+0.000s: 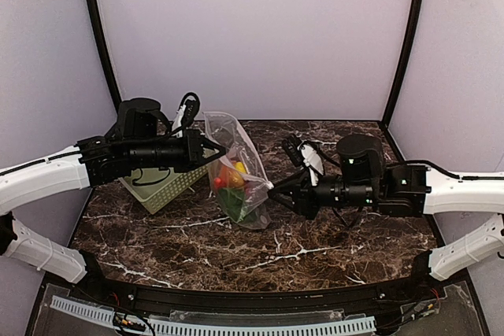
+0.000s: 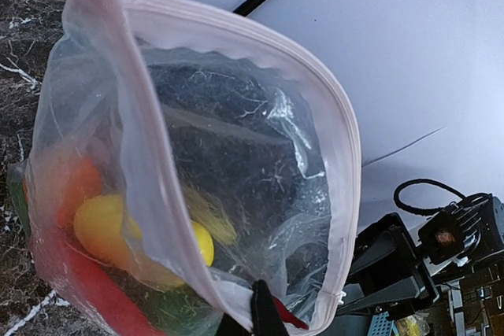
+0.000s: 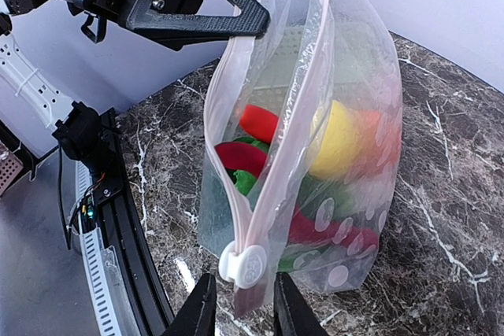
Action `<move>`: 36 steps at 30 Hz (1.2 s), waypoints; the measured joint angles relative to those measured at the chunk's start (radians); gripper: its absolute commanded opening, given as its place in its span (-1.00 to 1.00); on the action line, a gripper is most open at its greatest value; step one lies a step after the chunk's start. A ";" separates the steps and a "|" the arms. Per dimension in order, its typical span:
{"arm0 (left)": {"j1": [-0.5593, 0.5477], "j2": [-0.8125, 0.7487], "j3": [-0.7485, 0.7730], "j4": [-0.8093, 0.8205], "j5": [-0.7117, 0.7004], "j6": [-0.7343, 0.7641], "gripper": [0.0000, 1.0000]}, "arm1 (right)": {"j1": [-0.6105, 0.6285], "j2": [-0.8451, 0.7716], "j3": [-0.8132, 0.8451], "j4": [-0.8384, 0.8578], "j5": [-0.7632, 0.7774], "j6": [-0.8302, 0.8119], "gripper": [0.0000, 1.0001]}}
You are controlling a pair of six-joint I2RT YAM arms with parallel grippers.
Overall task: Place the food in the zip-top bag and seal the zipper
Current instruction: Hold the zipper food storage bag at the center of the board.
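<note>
While my left gripper (image 1: 223,149) and right gripper (image 3: 242,308) clamp the zip-top bag (image 3: 315,155), its slider (image 3: 242,264) could jam, tearing plastic between my fingers.

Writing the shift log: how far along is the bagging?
Done: the food sits inside the zip-top bag. In hand: the left gripper and right gripper hold opposite ends of the bag's mouth. Left: the zipper gapes open, its slider at the right gripper's end.

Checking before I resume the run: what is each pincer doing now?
Left pincer: closed on the bag rim.
Right pincer: closed on the bag's other end.
</note>
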State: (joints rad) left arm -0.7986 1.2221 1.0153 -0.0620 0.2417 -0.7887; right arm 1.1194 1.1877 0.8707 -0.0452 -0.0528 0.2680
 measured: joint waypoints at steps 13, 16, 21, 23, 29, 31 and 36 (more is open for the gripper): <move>0.000 -0.004 0.011 -0.014 -0.005 0.004 -0.99 | 0.000 0.003 -0.001 0.001 0.000 0.003 -0.65; 0.000 -0.008 0.011 -0.019 -0.008 0.005 -0.99 | 0.000 0.008 -0.001 0.000 0.001 0.003 -0.69; 0.000 -0.009 0.011 -0.023 -0.008 0.008 -0.99 | 0.000 0.012 -0.002 0.001 0.002 0.003 -0.87; 0.000 -0.009 0.011 -0.024 -0.008 0.008 -0.99 | 0.002 0.013 -0.002 0.001 0.002 0.001 -0.98; 0.000 -0.009 0.013 -0.034 -0.012 0.018 -0.99 | 0.006 0.013 -0.002 0.000 0.010 -0.001 -1.00; 0.000 -0.009 0.018 -0.051 -0.017 0.027 -0.99 | 0.006 0.013 -0.001 0.000 0.016 -0.003 -1.00; 0.000 -0.015 0.073 -0.132 -0.042 0.076 -0.97 | 0.007 0.013 0.073 -0.050 0.026 -0.049 -1.00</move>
State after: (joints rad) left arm -0.7982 1.2068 1.0885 -0.1940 0.1993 -0.7124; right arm 1.1263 1.2003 0.9436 -0.0956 -0.0273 0.2192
